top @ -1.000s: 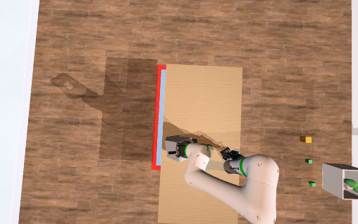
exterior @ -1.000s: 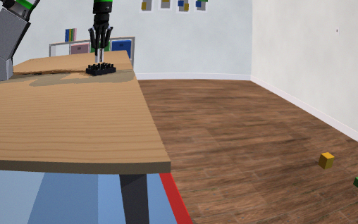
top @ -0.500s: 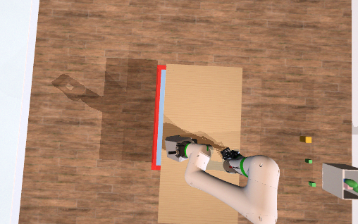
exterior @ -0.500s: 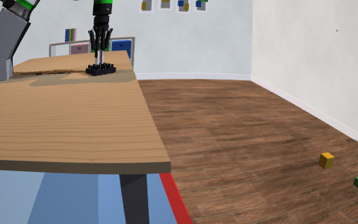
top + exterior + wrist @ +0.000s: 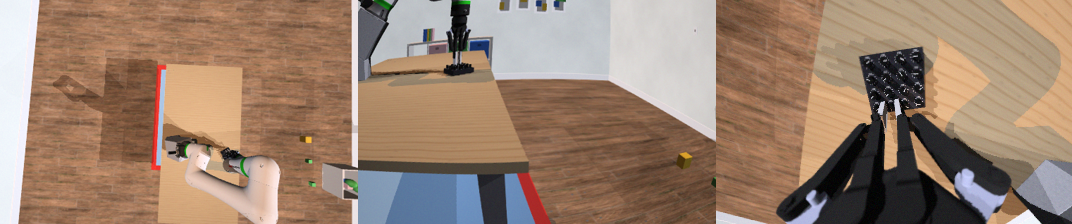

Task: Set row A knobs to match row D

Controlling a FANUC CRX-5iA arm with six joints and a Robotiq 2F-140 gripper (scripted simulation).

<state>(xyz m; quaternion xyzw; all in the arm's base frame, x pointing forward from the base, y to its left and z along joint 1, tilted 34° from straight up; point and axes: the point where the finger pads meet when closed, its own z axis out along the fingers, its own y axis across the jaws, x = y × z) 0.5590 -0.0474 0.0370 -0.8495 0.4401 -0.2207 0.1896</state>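
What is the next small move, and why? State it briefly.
Probably pinch the claw slightly tighter before any twist. Its narrowed fingertips flank one knob in the edge row of the knob box nearest the wrist camera, and the exterior view shows them down at knob height, but a firm grip is not evident. The knob's name is unreadable.
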